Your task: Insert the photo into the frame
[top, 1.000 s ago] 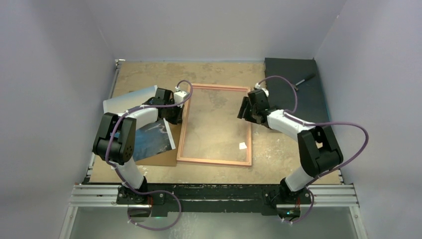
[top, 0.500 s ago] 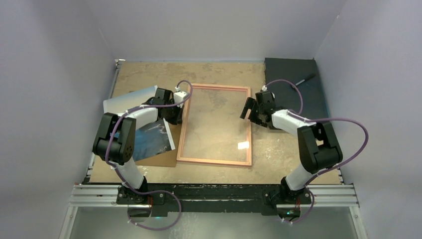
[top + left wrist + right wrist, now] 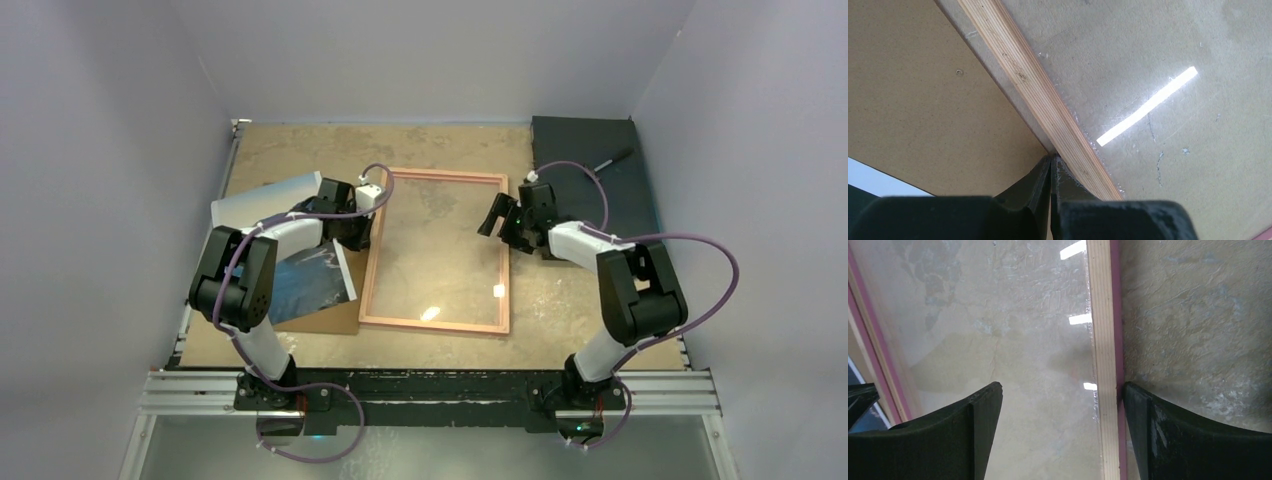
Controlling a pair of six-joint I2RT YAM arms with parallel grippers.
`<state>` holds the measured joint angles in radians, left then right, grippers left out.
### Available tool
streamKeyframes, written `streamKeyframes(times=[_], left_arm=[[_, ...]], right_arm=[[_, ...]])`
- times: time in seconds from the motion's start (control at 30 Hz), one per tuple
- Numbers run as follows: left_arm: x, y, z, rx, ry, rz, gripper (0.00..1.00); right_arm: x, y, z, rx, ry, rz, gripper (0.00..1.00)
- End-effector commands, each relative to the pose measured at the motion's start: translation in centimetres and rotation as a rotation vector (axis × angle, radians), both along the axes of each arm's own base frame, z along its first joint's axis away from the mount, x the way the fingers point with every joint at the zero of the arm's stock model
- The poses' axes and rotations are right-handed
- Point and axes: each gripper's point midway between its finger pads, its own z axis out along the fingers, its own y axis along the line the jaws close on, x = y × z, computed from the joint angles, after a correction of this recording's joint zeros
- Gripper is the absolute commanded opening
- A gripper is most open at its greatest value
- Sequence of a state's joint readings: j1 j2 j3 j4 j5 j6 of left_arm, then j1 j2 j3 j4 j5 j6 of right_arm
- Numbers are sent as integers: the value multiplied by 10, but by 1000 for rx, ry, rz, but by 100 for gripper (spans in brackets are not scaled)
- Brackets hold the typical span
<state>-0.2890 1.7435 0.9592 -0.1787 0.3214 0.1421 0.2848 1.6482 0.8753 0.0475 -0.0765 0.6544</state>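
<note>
The frame [image 3: 437,323] lies back-up at the table's middle, with a pale wood rim and a glossy pane. My left gripper [image 3: 366,228] is shut, with its tips pressed against the outer edge of the frame's left rim [image 3: 1034,90]; nothing shows between the fingers [image 3: 1040,176]. My right gripper [image 3: 499,216] is open and straddles the right rim [image 3: 1102,340], with one finger over the pane and the other finger [image 3: 1143,412] against the rim's pink outer side. The photo [image 3: 305,283] lies to the left under my left arm, on the brown backing board [image 3: 335,318].
A black mat [image 3: 585,185] with a dark-handled tool [image 3: 612,159] lies at the back right. A pale sheet [image 3: 255,203] sticks out behind the left arm. Grey walls close in on three sides. The backing board fills the left of the left wrist view [image 3: 923,100].
My left gripper has moved a little right against the left rim, and the frame has shifted slightly right. My right gripper has come down at the right rim and opened wider. The glare on the pane has moved.
</note>
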Motion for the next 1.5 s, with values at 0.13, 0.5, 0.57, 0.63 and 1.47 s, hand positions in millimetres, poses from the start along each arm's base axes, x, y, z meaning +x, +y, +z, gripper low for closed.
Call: streamKeyframes(times=[0.13, 0.5, 0.57, 0.63, 1.47], left_arm=[[-31, -13, -36, 19, 117, -65, 2], [-29, -11, -32, 24, 104, -55, 2], [-29, -11, -30, 23, 100, -54, 2], [-27, -11, -27, 21, 91, -53, 2], [-25, -4, -14, 21, 62, -36, 1]], right_arm=[[-24, 81, 145, 477, -187, 303, 87], [-67, 98, 186, 687, -247, 485, 81], [-68, 99, 186, 694, -246, 486, 81], [-68, 101, 185, 702, -243, 485, 81], [-69, 138, 219, 703, -284, 518, 79]])
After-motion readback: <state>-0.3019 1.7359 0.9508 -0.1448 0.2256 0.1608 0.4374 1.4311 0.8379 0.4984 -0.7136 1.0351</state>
